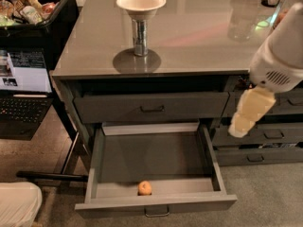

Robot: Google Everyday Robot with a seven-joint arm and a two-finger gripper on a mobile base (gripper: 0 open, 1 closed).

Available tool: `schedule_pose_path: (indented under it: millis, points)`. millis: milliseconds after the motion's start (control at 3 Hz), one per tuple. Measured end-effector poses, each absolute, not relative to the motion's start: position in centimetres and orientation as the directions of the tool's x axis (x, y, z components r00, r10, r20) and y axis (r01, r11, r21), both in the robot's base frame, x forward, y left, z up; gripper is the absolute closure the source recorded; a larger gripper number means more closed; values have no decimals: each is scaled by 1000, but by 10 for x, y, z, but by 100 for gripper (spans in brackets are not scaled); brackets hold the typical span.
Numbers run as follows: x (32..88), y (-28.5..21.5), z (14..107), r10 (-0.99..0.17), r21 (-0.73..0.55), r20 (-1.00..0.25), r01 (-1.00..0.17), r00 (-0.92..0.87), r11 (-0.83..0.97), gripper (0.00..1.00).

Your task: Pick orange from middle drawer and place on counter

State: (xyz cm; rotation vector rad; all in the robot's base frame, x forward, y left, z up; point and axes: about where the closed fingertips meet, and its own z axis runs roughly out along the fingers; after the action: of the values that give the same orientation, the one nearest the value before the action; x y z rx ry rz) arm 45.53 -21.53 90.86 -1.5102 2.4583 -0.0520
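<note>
lying lower centre: orange [145,188], just beside the front wall of the open middle drawer [156,157]. claw [247,113] hung at frame right, well apart; its state could not be told. risk judged: front wall crowding the grasp, fruit rolling away.

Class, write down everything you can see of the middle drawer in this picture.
The middle drawer is a wide, deep grey box, pulled far out below the upper drawer. It has pale side walls, a flat front and a small metal loop handle at the front's centre. Its floor is bare but for the orange, which lies close to the front wall, roughly centred. The gripper hangs to the drawer's right, higher up and apart from it.
</note>
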Motion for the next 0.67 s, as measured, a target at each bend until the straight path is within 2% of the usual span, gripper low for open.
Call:
schedule_pose_path:
  millis: [667]
  points:
    - [457,-191,813,-701,-44,-219,-711,-679,702,0]
